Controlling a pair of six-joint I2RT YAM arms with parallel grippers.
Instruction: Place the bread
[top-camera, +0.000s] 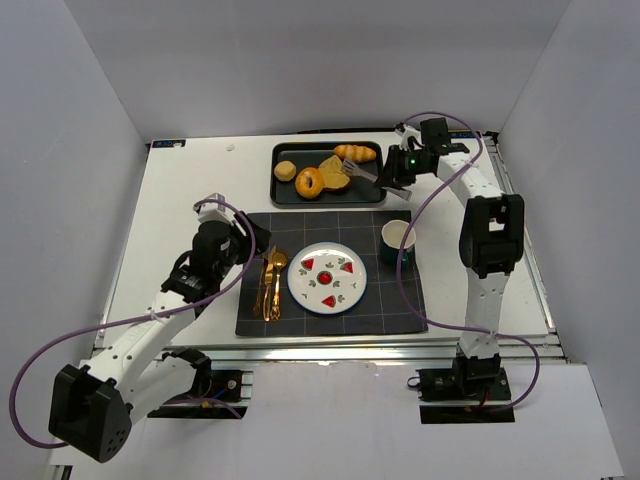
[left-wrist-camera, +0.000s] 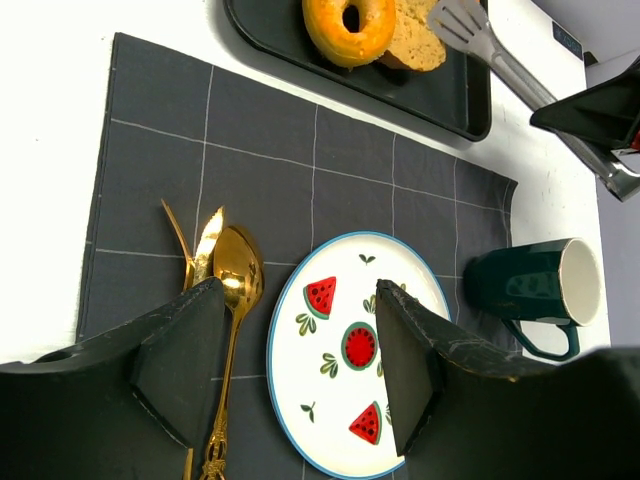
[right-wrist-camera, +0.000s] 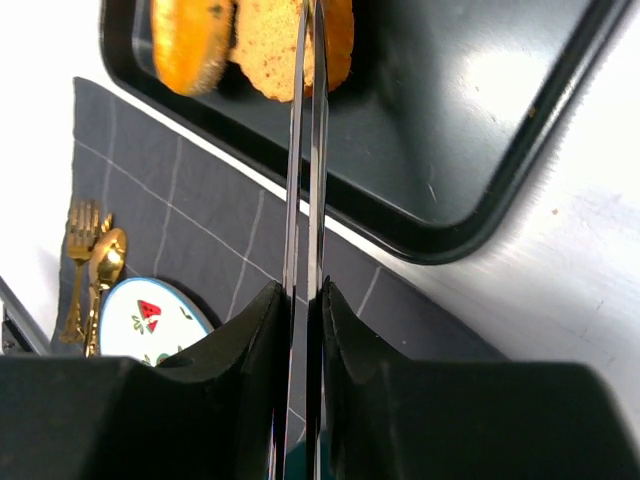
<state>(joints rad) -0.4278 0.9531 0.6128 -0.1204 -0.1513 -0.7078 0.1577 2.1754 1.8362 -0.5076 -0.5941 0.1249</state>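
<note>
A black tray (top-camera: 372, 193) at the back holds a flat slice of bread (top-camera: 335, 172), a glazed ring (top-camera: 310, 182), a small round roll (top-camera: 286, 170) and a long roll (top-camera: 355, 152). My right gripper (top-camera: 392, 182) is shut on metal tongs (top-camera: 362, 172). In the right wrist view the tongs (right-wrist-camera: 306, 180) run up between my right gripper's jaws (right-wrist-camera: 305, 295), their arms squeezed almost together, with the tips at the bread slice (right-wrist-camera: 268, 50). The left wrist view shows the tongs' blade (left-wrist-camera: 462, 20) lying on the slice (left-wrist-camera: 410, 40). My left gripper (left-wrist-camera: 300, 288) hangs open over the placemat's back left corner, holding nothing.
A dark checked placemat (top-camera: 300, 225) carries the plate (top-camera: 327, 277), gold cutlery (top-camera: 271, 283) to its left and a green mug (top-camera: 397, 240) to its right. White walls close in the table on three sides.
</note>
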